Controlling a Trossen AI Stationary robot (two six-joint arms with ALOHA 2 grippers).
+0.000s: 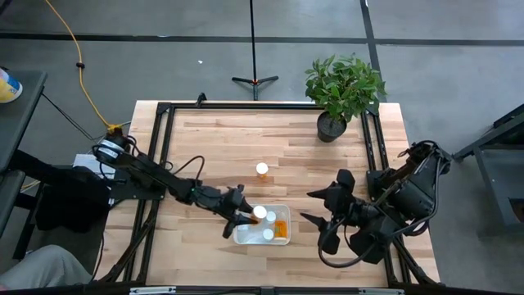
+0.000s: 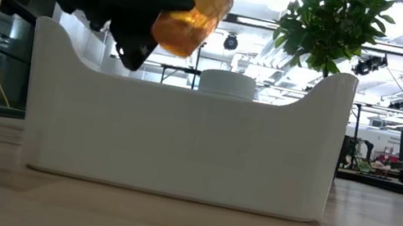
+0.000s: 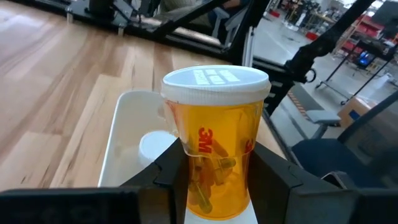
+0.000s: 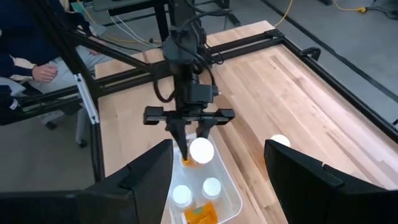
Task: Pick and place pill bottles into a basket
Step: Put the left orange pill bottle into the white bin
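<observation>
The left gripper (image 1: pixel 243 218) is clamping an orange pill bottle (image 3: pixel 214 149) (white cap up) just above the white basket (image 1: pixel 282 238), which is holding several other bottles. One more bottle (image 1: pixel 262 170) is standing alone on the table (image 1: pixel 213 139), while the right gripper (image 1: pixel 321 217) is waiting partly open beside the basket.

The basket (image 2: pixel 180 142) wall hides bottles inside.

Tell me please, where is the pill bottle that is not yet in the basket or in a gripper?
In the high view, the lone pill bottle stands upright on the table near its centre, just beyond the basket, on the side toward the plant.
</observation>
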